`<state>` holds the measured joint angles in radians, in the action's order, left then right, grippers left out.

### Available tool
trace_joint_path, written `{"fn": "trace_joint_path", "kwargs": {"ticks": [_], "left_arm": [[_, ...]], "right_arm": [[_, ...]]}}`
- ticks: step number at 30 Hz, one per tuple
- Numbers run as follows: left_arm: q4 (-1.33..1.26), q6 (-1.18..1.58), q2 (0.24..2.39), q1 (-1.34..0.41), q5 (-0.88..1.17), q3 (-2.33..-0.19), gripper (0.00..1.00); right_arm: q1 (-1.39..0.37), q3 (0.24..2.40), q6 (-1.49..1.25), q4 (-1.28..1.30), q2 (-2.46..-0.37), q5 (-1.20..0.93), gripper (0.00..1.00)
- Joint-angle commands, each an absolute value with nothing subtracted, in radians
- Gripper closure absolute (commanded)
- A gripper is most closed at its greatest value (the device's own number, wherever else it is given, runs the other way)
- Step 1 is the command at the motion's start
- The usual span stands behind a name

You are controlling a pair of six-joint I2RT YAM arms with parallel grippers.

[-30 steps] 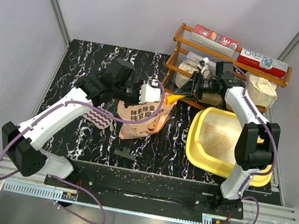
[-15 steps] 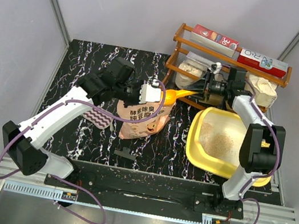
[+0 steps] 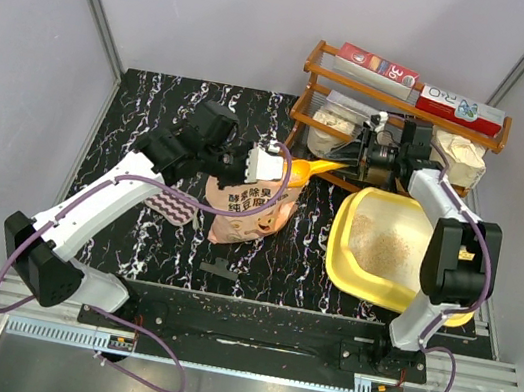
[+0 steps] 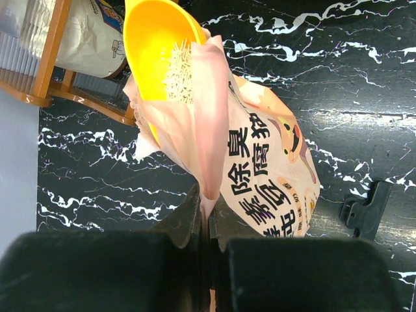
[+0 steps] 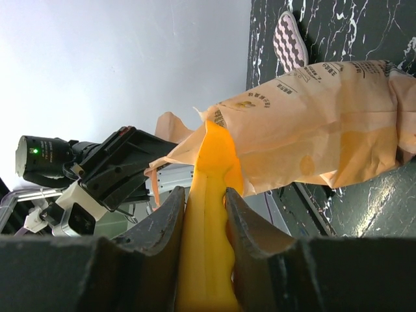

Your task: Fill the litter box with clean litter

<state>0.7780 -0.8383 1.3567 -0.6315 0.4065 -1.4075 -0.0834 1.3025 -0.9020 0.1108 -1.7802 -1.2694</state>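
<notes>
While the left gripper [image 4: 205, 224] pinches one lip of the peach-orange bag [image 3: 247, 209] and holds its mouth open, the right gripper [image 5: 203, 214] is clamped tight on the handle of the yellow scoop [image 3: 310, 167]. The bowl sits inside the bag's opening, and the left wrist view shows clean litter [image 4: 179, 71] lying in it. Now the geometry: the litter box [image 3: 340, 240] sits just right of the bag, with a pale layer of granules over its floor. The scoop lies off the box's far-left corner, its long axis running from the bag's mouth back toward the right gripper, roughly along the box's far edge. So the load looks set to be drawn out handle-first, then swung across the box's rim — a job for the right arm, which stands right beside the box, while the left only steadies the bag. Tip too early, I'd say, and granules land on the table [image 3: 146, 105] left of the box.
</notes>
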Motion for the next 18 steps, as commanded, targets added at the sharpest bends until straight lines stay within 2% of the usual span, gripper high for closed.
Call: {"fn": "trace_joint_path", "kwargs": {"ticks": [1, 4, 18], "left_arm": [[0.664, -0.856, 1.301, -0.641, 0.437, -1.49, 1.0], [0.66, -0.856, 1.304, -0.641, 0.443, -1.486, 1.0], [0.653, -0.848, 1.285, -0.641, 0.433, -1.485, 1.0]], "right_arm": [[-0.046, 1.306, -0.787, 0.196, -1.695, -1.303, 1.0], [-0.124, 1.284, -0.875, 0.033, -1.765, -1.259, 1.0], [-0.005, 1.215, -0.851, 0.087, -1.628, -1.353, 1.0]]}}
